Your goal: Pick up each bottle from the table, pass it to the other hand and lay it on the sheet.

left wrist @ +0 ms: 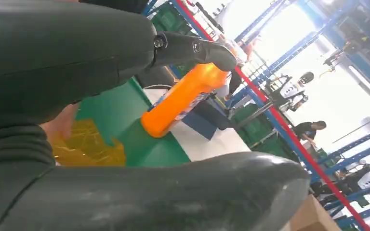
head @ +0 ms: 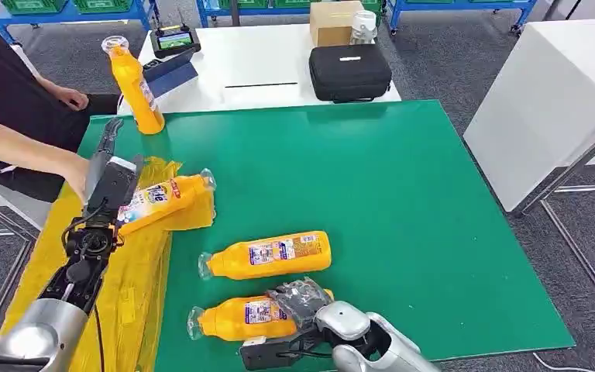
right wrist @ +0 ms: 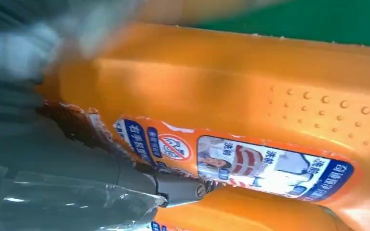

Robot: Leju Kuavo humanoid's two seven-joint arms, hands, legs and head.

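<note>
Nearest the front edge, an orange bottle (head: 244, 318) lies on the green mat, and my right hand (head: 302, 301) wraps over its base end. Close up, that bottle's label (right wrist: 250, 163) sits against a dark finger (right wrist: 173, 188). A second orange bottle (head: 271, 254) lies just beyond it. A third bottle (head: 163, 198) lies on the yellow sheet (head: 135, 294) at the left. My left hand (head: 112, 172) hovers beside it, fingers spread and holding nothing; thumb and fingers (left wrist: 192, 48) are apart. A fourth bottle (head: 135, 85) (left wrist: 183, 98) stands upright at the mat's far left corner.
A person sits at the left, one hand (head: 73, 177) on the sheet right beside my left hand. Behind the mat is a white table with a black case (head: 350, 72), a cardboard box (head: 335, 22) and a controller (head: 174, 39). A white cabinet (head: 550, 101) stands at the right.
</note>
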